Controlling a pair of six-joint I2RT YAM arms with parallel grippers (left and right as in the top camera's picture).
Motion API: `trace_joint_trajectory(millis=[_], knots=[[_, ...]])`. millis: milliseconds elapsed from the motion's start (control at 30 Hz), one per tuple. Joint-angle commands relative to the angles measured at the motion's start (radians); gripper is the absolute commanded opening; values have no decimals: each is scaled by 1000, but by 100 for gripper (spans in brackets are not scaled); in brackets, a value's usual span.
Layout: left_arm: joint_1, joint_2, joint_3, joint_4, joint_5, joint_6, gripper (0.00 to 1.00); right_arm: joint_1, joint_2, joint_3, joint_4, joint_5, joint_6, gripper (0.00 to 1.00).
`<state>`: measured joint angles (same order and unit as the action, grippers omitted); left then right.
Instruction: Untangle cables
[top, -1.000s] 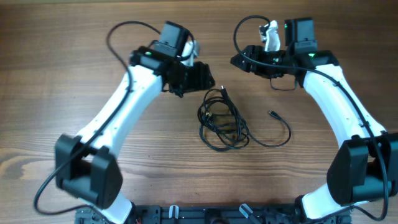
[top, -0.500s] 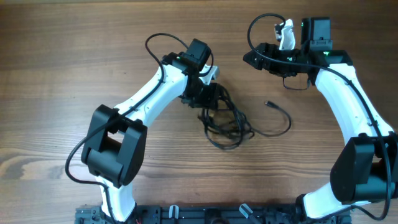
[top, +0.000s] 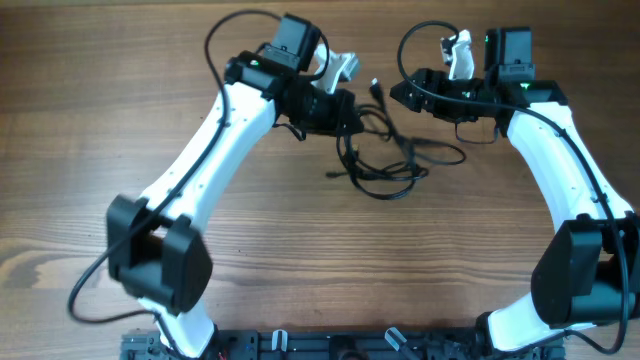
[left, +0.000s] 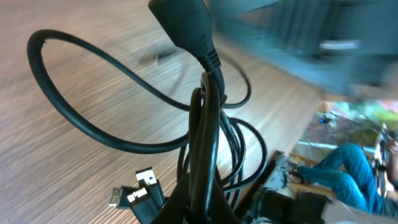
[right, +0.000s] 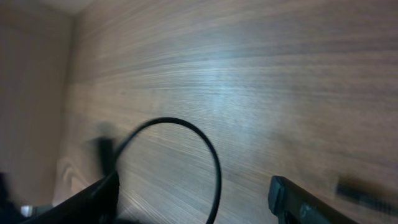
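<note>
Position: the cables (top: 385, 168) hang as a loose black tangle above the wood-grain table (top: 90, 120), on the far side between the two arms. The upper strands run up into the left gripper (top: 343, 104).

Jaws: the left gripper is clamped on a bunch of several strands. Its wrist view shows them running side by side into the pinch, with one loop springing out sideways. The right gripper (right: 194, 186) stands wide with nothing held. A thin dark arc crosses its blurred view; it may be one of the cables, but I cannot say.

Material: thin round cords with a smooth matte rubbery jacket. The small plugs (left: 140, 190) are hard and boxy with metal tips. The larger moulded plug (left: 183, 25) has a ribbed collar.

Handling (judgement):
- The cords look light and limp, with enough spring to hold a curve.
- The jacket should grip well, though strands will slide over each other.
- The plugs are likely to snag in loops.
- The best hold is a single strand just behind a plug, drawn out through the loops.
- Hauling on the whole bunch risks tightening the knot.
</note>
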<state>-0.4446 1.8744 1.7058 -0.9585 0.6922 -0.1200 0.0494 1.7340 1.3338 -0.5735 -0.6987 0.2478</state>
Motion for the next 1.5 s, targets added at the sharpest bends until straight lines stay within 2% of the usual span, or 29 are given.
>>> trace_joint_trajectory(millis=[0,233,333,467,533,633,700,900,967,1100,1133,1200,1333,1367,1467], knots=[[-1,-53,25,3,104,90,4,3,10,3,13,-117,-123,81],[0,-53,25,-3,107,78,4,3,10,3,104,-295,-135,81],[1,-53,25,-3,213,92,4,3,10,3,111,-293,-145,82],[1,-53,25,0,242,144,4,3,10,1,77,-246,-175,82],[3,-53,25,4,243,168,4,3,10,1,41,-194,-228,82],[5,-53,25,14,243,169,4,3,10,1,-28,-188,-411,85],[5,-53,25,23,248,169,4,3,11,1,-57,-188,-483,86],[5,-53,25,48,323,169,4,21,70,0,-76,-192,-536,86],[5,-53,25,53,330,169,4,37,109,0,-72,-236,-536,86],[4,-53,25,53,330,168,4,63,171,0,-18,-448,-530,85],[4,-53,25,56,330,167,4,77,187,0,13,-469,-490,85],[4,-53,25,58,330,165,4,98,209,0,84,-424,-382,81],[4,-53,25,56,330,165,4,97,217,0,238,-143,-69,50],[4,-53,25,56,330,165,4,87,216,0,275,-94,-14,38],[4,-53,25,56,330,165,4,49,216,1,372,-21,106,24]])
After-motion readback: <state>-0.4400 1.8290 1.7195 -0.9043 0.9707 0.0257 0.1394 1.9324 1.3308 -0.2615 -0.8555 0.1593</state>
